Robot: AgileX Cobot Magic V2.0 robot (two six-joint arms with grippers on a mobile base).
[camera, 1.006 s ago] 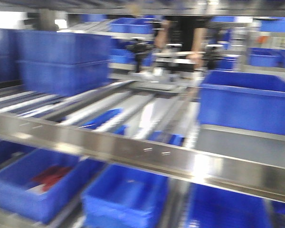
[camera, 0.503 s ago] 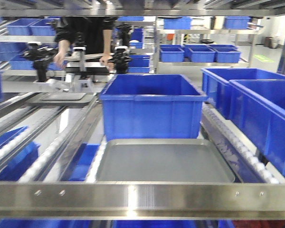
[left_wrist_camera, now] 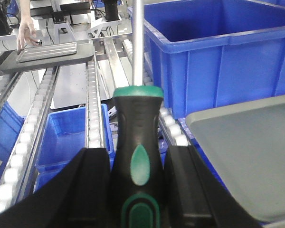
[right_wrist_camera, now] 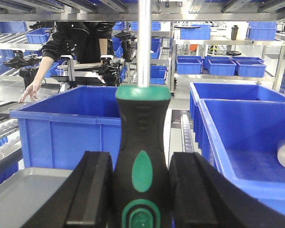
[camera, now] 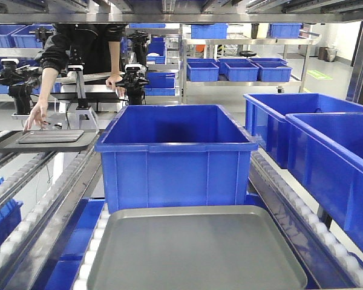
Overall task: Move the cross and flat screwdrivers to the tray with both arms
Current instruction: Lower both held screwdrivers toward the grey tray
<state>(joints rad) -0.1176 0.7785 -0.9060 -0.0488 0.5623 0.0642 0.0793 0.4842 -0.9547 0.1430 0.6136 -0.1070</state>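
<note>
A grey tray (camera: 196,248) lies on the roller rack in front of a big blue bin (camera: 175,151). It also shows at the right of the left wrist view (left_wrist_camera: 247,152) and the lower left of the right wrist view (right_wrist_camera: 23,194). My left gripper (left_wrist_camera: 135,190) is shut on a black-and-green screwdriver (left_wrist_camera: 137,156), its steel shaft pointing away, left of the tray. My right gripper (right_wrist_camera: 140,190) is shut on a like screwdriver (right_wrist_camera: 141,156), right of the tray. The tips are out of view. Neither gripper shows in the front view.
Blue bins (camera: 314,151) stand along the right lane. Roller rails (camera: 42,211) run at the left, with small blue bins (left_wrist_camera: 71,137) below. A person (camera: 78,54) reaches onto a dark tray (camera: 51,138) at the far left beside another robot.
The front view has swung from a blurred look over the left rack lanes to a steady look at the grey tray and blue bin, which now sit centred.
</note>
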